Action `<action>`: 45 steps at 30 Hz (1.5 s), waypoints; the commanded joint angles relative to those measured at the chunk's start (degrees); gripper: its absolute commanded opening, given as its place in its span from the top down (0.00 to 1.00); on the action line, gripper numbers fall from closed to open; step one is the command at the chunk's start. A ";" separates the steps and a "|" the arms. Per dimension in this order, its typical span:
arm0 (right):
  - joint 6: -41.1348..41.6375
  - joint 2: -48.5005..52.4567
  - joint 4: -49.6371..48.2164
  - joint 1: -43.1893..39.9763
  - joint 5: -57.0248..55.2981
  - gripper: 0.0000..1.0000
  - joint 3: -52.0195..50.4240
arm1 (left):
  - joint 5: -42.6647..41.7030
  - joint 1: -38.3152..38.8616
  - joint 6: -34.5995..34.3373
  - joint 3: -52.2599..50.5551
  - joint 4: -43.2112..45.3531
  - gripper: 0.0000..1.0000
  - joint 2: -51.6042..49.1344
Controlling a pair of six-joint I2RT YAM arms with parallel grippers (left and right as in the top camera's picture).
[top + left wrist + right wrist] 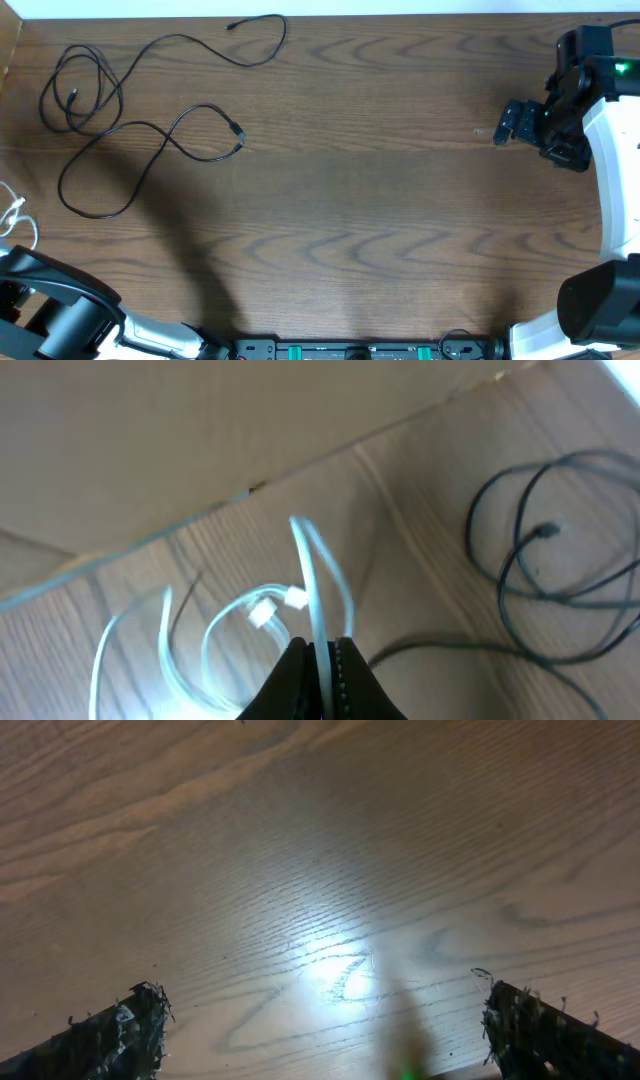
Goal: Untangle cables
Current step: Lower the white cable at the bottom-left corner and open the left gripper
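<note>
Black cables (pixel 120 110) lie in loops at the table's far left, with small plug ends (pixel 236 132). Part of them shows in the left wrist view (pixel 540 560). A white cable (pixel 18 215) lies at the left edge. In the left wrist view my left gripper (pixel 322 660) is shut on a strand of the white cable (pixel 310 575), whose loops and plug ends (pixel 275 606) lie just ahead. My right gripper (pixel 503 124) is open and empty over bare wood at the far right; its fingers (pixel 320 1030) stand wide apart.
A cardboard wall (pixel 200 430) rises along the table's left edge beside the white cable. The wooden table (pixel 380 200) stretches between the two arms. The left arm's body (pixel 60 310) fills the lower left corner.
</note>
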State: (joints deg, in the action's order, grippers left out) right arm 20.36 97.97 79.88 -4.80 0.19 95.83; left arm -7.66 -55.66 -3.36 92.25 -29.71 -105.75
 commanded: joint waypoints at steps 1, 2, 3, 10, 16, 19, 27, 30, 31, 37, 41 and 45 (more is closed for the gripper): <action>-0.26 -0.24 0.04 -0.04 -0.72 0.01 0.85 | -1.44 0.15 -0.35 0.55 -2.97 0.92 -1.97; -0.26 -0.24 0.04 -0.04 -0.72 0.01 0.85 | -1.62 0.13 -0.35 0.55 -3.61 0.92 -2.71; -0.26 -0.24 0.04 -0.04 -0.72 0.01 0.85 | -1.55 0.11 -0.35 0.55 -4.22 0.92 -3.61; -0.26 -0.24 0.04 -0.04 -0.72 0.01 0.85 | 9.20 -0.04 -2.86 0.55 -6.64 0.92 -6.03; -0.26 -0.24 0.04 -0.04 -0.72 0.01 0.85 | 19.74 -1.51 -5.05 0.55 -8.31 0.85 -6.12; -0.26 -0.24 0.04 -0.02 -0.72 0.01 0.85 | 19.71 -2.16 -6.60 0.15 -8.46 0.72 -6.12; -0.26 -0.24 0.04 -0.02 -0.72 0.01 0.85 | 19.71 -2.29 -8.15 -1.86 -8.63 0.66 -6.29; -0.26 -0.24 0.04 -0.02 -0.72 0.01 0.85 | 19.69 -2.29 -8.15 -2.45 -8.85 0.66 -6.56; -0.26 -0.24 0.04 -0.04 -0.72 0.01 0.85 | 19.71 -2.29 -8.15 -2.64 -9.03 0.66 -6.82; -0.26 -0.24 0.04 -0.02 -0.72 0.01 0.85 | 19.71 -2.29 -8.15 -2.91 -10.60 0.70 -12.81; -0.26 -0.24 0.04 -0.04 -0.72 0.01 0.85 | 19.76 -2.29 -8.13 -2.89 -10.51 0.69 -15.34; -0.26 -0.24 0.04 -0.04 -0.72 0.01 0.85 | 19.76 -2.29 -8.13 -1.70 -9.84 0.62 -14.71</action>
State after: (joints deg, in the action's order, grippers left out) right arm 20.36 97.97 79.88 -4.80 0.16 95.83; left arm 11.07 -58.02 -10.98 89.32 -39.94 -121.75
